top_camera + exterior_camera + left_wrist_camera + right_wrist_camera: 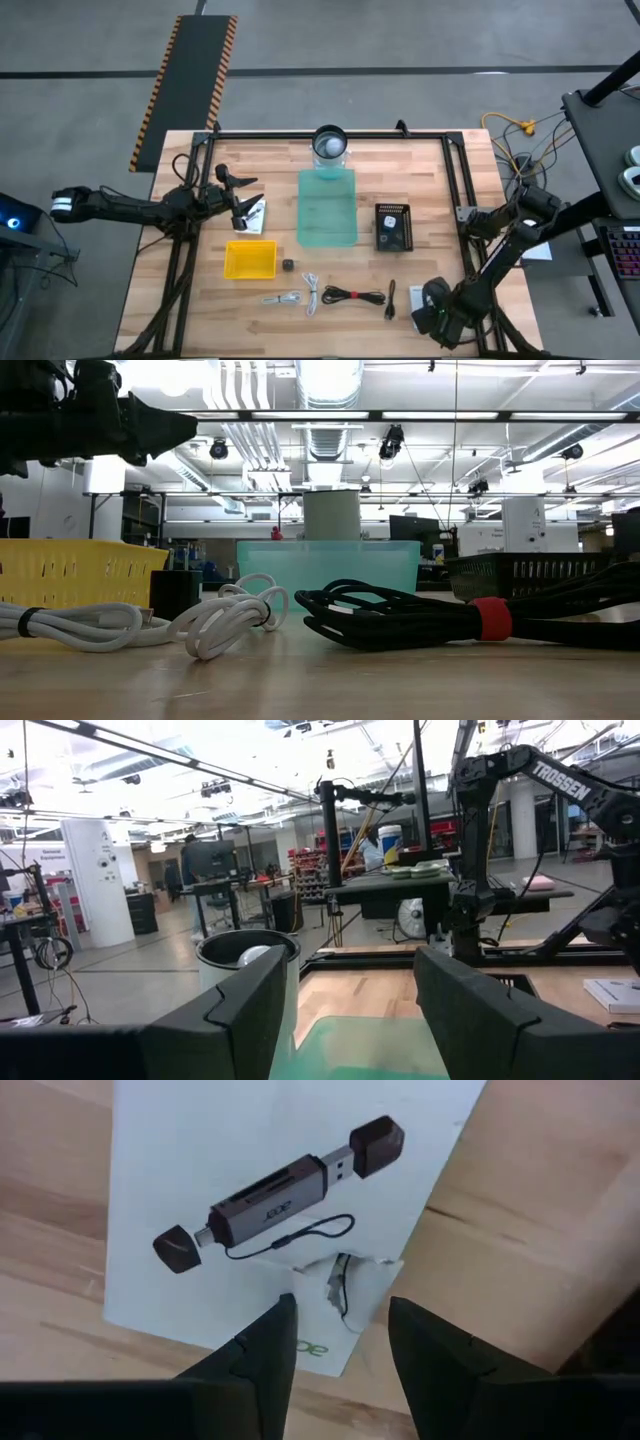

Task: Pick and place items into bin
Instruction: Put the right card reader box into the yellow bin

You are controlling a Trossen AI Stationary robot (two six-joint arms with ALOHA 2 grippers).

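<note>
A white packet (250,1190) printed with a card reader lies flat on the wood near the table's front right (415,296). My right gripper (340,1315) points straight down over the packet's torn near edge, open, one finger on each side of the tear. My left gripper (350,980) hovers open at the table's left (243,200), above a white card (256,215), with nothing between its fingers. The teal bin (327,207) stands mid-table. A coiled black cable (353,295), white cables (300,296) and a black cube (288,264) lie along the front.
A yellow basket (250,258) sits left of the bin and a black basket (392,226) right of it. A white cup (330,143) stands behind the bin. A black frame (455,180) runs along the table's edges. A short black piece (391,298) lies beside the packet.
</note>
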